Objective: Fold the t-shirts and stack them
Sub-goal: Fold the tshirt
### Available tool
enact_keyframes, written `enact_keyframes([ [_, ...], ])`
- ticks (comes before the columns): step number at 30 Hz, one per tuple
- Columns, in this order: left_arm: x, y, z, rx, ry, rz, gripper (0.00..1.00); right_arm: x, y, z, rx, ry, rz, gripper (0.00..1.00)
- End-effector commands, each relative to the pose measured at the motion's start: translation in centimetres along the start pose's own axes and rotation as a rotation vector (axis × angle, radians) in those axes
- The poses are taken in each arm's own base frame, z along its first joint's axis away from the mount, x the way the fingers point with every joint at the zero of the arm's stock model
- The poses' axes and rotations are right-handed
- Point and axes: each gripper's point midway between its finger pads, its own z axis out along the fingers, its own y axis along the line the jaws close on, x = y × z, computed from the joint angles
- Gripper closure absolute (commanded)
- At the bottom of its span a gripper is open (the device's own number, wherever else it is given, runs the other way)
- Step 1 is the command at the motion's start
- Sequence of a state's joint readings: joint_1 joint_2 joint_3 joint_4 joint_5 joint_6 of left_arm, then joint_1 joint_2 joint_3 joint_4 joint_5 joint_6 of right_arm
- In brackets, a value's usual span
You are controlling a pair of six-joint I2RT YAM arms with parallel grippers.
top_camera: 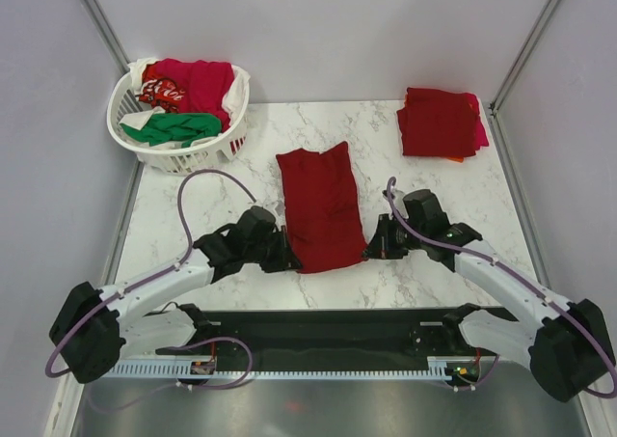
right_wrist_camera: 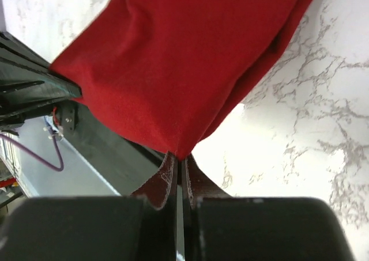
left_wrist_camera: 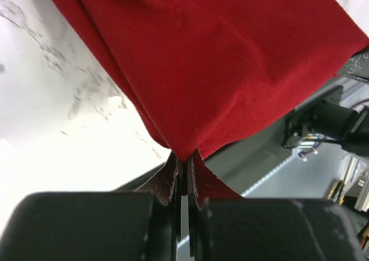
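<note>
Well, from above: one dark red t-shirt point(top_camera: 321, 205) lies lengthwise mid-bench point(top_camera: 386, 157). One folded stack point(top_camera: 441, 122) sits far right and one white basket point(top_camera: 198, 155) of loose shirts point(top_camera: 193, 85) far left. The left hand point(top_camera: 287, 257) and right hand point(top_camera: 372, 249) meet the t-shirt's near corners. Only the wrist views show the grips: the left hand is clamped on a red corner, and the right likewise.
</note>
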State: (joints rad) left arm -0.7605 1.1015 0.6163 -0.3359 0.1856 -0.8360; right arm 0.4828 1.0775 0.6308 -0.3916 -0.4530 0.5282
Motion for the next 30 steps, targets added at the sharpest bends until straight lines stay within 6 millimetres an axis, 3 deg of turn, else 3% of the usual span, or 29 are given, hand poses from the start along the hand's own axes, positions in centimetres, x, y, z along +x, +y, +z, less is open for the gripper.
enact_keyframes([
  [1,-0.8,-2.4,-2.7,0.021,-0.045,-0.044,0.98,-1.3,2.0,-2.7,0.012,-0.035,-0.007,1.0],
  [6,-2.5,-4.9,-5.6,0.045,-0.079,-0.013,0.98,-3.2,3.4,-5.2,0.04,-0.091,-0.044,1.0],
  [8,-3.6,-6.1,-6.4,0.052,-0.095,0.021,0.98,-4.6,4.1,-5.9,0.055,-0.119,-0.064,1.0],
  [10,-4.2,-6.1,-6.8,0.015,-0.1,0.038,0.98,-6.5,4.8,-6.5,0.068,-0.162,-0.092,1.0],
  [13,-6.1,-6.8,-7.6,-0.033,-0.124,0.083,0.98,-8.7,5.2,-6.7,0.101,-0.188,-0.126,1.0],
  [14,-7.5,-7.6,-8.2,-0.029,-0.154,0.104,0.98,-9.3,4.6,-6.3,0.141,-0.188,-0.122,1.0],
  [16,-8.5,-7.5,-7.7,-0.063,-0.142,0.119,0.97,-11.0,5.0,-6.4,0.155,-0.21,-0.145,1.0],
  [18,-10.3,-7.8,-8.2,-0.073,-0.163,0.128,0.97,-12.0,4.5,-5.2,0.177,-0.192,-0.145,1.0],
  [22,-12.2,-6.7,-6.6,-0.122,-0.134,0.112,0.97,-14.7,4.5,-3.8,0.191,-0.187,-0.157,1.0],
  [30,-16.6,-4.1,-4.1,-0.168,-0.101,0.082,0.97,-19.2,2.8,-1.0,0.221,-0.178,-0.123,1.0],
])
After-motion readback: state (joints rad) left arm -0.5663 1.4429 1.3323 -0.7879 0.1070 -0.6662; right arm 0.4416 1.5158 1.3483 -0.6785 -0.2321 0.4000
